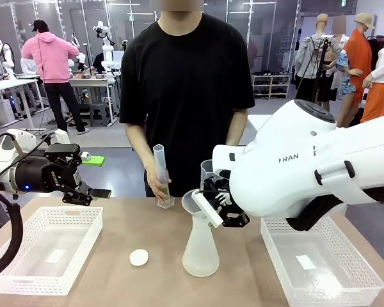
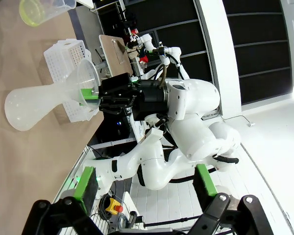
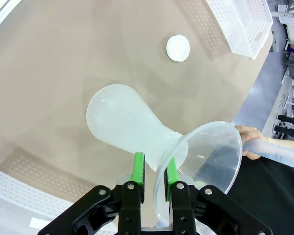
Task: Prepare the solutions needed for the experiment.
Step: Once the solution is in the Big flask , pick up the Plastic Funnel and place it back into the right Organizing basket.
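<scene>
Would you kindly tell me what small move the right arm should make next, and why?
Probably steady the funnel squarely in the mouth of the flask: the right gripper is clamped on its rim, and the person's hand holds a cylinder with yellow-green solution beside it, apparently ready to pour.

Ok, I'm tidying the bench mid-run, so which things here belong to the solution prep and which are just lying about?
In use: funnel, held at its rim by the right pincer; flask under it; cylinder in the person's hand; solution in the beaker.
Lying about: white cap; left basket; right basket; left pincer, open.
</scene>
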Available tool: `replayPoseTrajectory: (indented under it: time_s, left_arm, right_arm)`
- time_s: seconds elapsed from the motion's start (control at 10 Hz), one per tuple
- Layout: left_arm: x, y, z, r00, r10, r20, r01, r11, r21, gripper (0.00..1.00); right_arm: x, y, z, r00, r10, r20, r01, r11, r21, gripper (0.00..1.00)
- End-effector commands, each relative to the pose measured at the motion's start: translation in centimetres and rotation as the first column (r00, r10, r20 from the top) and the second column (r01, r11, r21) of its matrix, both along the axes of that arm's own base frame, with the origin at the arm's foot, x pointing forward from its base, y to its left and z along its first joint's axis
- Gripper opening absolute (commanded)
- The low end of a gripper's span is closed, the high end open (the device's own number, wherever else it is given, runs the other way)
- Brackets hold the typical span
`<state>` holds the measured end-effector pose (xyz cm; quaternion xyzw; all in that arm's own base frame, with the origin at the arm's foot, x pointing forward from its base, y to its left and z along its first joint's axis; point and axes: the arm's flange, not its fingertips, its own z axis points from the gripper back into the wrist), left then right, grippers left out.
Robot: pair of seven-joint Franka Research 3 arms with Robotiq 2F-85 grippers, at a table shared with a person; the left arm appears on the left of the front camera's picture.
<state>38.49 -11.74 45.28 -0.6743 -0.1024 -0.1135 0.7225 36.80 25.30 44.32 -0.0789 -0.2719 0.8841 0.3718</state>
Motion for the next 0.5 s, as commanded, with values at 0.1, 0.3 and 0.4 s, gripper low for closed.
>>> replayPoseTrajectory:
  time_s: [0.1, 0.3, 0.4]
  left_arm:
    - [-0.05, -0.12, 0.19, 1.000, -0.005, 0.000, 0.005, 1.000, -0.014, 1.00]
    - [-0.05, -0.12, 0.19, 1.000, -0.005, 0.000, 0.005, 1.000, -0.014, 1.00]
    - [-0.05, -0.12, 0.19, 1.000, -0.005, 0.000, 0.005, 1.000, -0.014, 1.00]
  right_arm:
    - [0.01, -0.05, -0.01, 1.000, -0.001, -0.002, 0.001, 1.000, 0.002, 0.23]
    - [0.01, -0.05, -0.01, 1.000, -0.001, -0.002, 0.001, 1.000, 0.002, 0.23]
    - [0.00, 0.00, 0.00, 1.000, 0.000, 0.000, 0.000, 1.000, 0.000, 0.23]
